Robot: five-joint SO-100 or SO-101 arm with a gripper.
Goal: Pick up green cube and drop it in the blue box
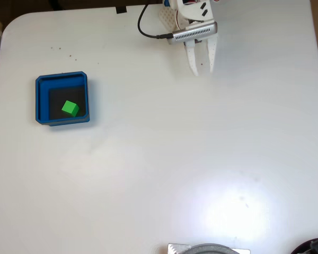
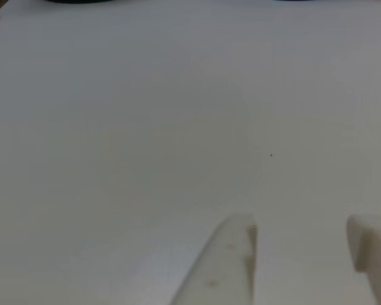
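My gripper (image 1: pixel 202 70) is made of smooth white plastic, two tapering fingers that narrow to blunt tips, and it hangs nearly closed with nothing between them; in the other view the same gripper (image 2: pixel 305 238) shows as two pale, matte fingertips (image 2: pixel 232 254) with bare surface in the gap. Across my wrist sits a ribbed grey metal bar (image 1: pixel 193 33) with a black cable (image 1: pixel 143 24) curving out of it. Beneath me the tabletop (image 1: pixel 175 159) is plain white and smooth, with rounded corners, a few tiny dark specks, and a soft bright glare from the room light well below my fingers in the fixed view. Far off to the left of my gripper in that view, and a little lower, lies the blue box (image 1: pixel 41 100): a shallow square tray of glossy blue plastic with raised walls, clipped corners and a dark floor. The green cube (image 1: pixel 70 108) rests inside it on that black floor, a small bright solid block with plain faces, turned at an angle to the walls.
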